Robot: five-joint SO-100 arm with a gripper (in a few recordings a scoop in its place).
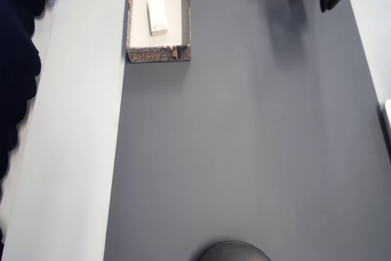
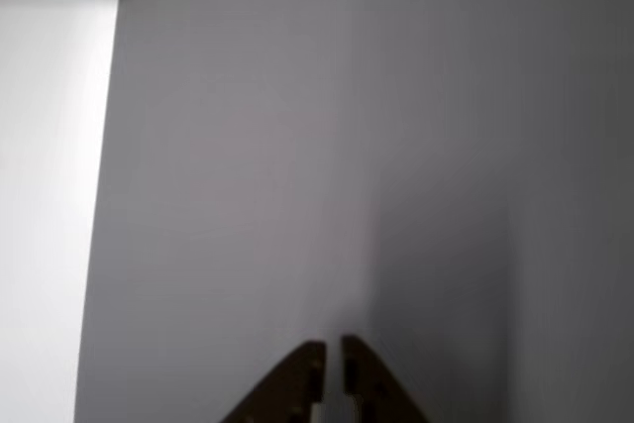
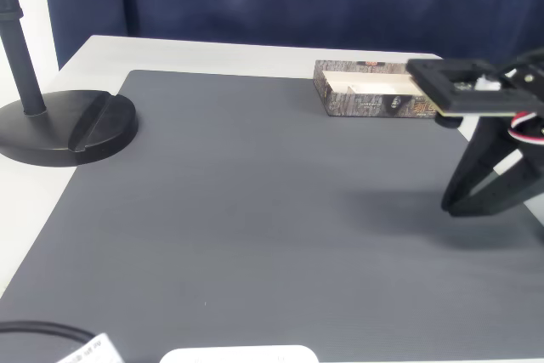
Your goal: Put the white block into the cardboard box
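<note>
Gripper: black, angled downward at right edge of fixed view. Fingertips nearly together in wrist view, narrow gap between, nothing held.

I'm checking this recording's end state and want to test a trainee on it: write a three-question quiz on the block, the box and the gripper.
1. True or false: the white block lies inside the cardboard box.
2. In the overhead view, the box stands at which corner of the dark mat? A) top left B) bottom right C) top right
3. Fill in: in the wrist view the gripper holds ____ and its tips stand almost together.

Key: 1 true; 2 A; 3 nothing.
</note>
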